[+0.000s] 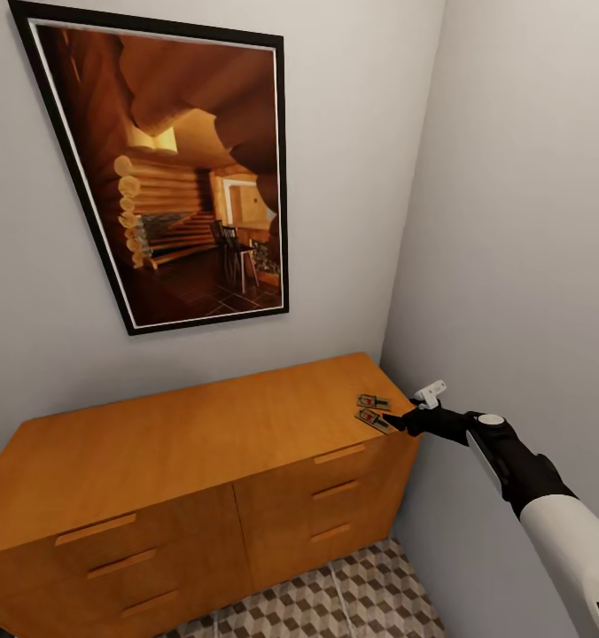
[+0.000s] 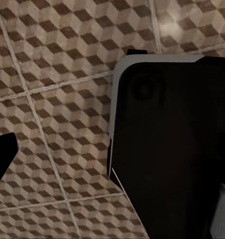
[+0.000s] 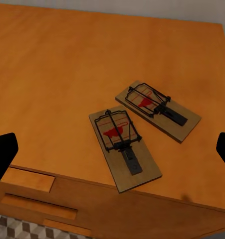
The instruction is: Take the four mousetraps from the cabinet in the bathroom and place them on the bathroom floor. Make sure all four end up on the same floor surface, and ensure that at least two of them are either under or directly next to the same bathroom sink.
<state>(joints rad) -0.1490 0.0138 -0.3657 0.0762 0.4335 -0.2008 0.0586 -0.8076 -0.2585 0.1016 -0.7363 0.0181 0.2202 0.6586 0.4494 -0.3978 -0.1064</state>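
Observation:
Two mousetraps, small wooden boards with dark wire and a red mark, lie side by side on the right end of the orange-brown cabinet [image 1: 184,434]. One trap [image 1: 376,421] [image 3: 123,147] is at the front edge; the other [image 1: 373,402] [image 3: 158,110] lies just behind it. My right gripper [image 1: 401,422] [image 3: 112,152] hovers at that corner, open, its fingertips spread wide on either side of the traps and touching neither. My left gripper [image 2: 112,159] hangs open above the bathroom floor [image 2: 57,74], holding nothing. The bathroom sink is out of view.
A large framed picture [image 1: 175,168] hangs on the wall above the cabinet. A grey side wall [image 1: 530,221] stands close to the cabinet's right end and my right arm. Patterned floor tiles [image 1: 335,602] show in front of the shut drawers [image 1: 335,492].

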